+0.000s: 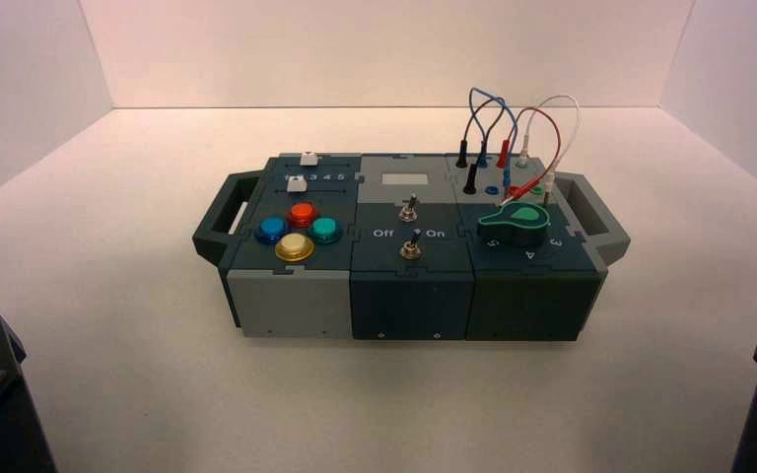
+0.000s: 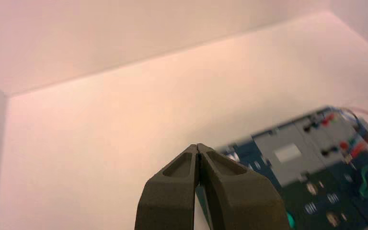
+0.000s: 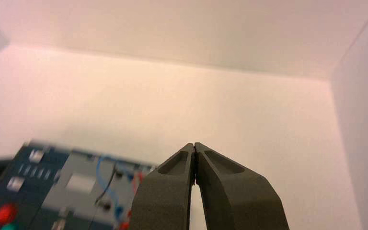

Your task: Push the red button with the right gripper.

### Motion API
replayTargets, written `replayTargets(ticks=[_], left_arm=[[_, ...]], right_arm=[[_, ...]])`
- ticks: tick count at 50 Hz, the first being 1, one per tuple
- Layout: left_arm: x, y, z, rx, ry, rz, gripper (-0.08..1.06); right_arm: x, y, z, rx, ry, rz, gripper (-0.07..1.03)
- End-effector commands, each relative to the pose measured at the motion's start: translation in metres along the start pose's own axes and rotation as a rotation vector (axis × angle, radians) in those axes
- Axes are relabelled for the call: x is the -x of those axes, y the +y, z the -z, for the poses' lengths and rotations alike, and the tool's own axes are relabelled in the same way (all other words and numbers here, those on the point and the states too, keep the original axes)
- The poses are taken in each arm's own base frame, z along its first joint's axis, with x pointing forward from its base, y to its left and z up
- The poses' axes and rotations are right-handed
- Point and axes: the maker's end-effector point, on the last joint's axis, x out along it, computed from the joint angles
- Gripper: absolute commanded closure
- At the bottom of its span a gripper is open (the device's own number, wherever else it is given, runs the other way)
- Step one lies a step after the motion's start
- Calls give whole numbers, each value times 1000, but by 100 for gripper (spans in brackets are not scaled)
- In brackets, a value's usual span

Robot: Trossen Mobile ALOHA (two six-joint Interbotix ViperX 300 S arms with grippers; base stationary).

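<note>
The red button sits on the left part of the box, at the back of a cluster with a blue button, a green button and a yellow button. It also shows in the right wrist view. My right gripper is shut and empty, held well back from the box at the near right. My left gripper is shut and empty, parked at the near left. In the high view only dark arm pieces show at the bottom corners.
The box also bears two white sliders, two toggle switches lettered Off and On, a green knob and coloured wires at the back right. Handles stick out at both ends. White walls enclose the table.
</note>
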Motion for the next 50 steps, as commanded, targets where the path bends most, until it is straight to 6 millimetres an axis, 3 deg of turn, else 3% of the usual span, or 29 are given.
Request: replayTargets(ticks=[1, 15, 39, 50], left_arm=[[5, -3, -7, 1, 5, 10, 101], [-6, -3, 13, 0, 127, 11, 101], [-24, -3, 39, 1, 232, 12, 101], [-26, -3, 56, 0, 270, 12, 101]], right_arm=[[0, 14, -2, 28, 38, -48, 99], [-16, 52, 14, 82, 162, -165, 99], [-44, 146, 20, 227, 310, -378, 99], [-61, 186, 37, 293, 396, -436, 99]])
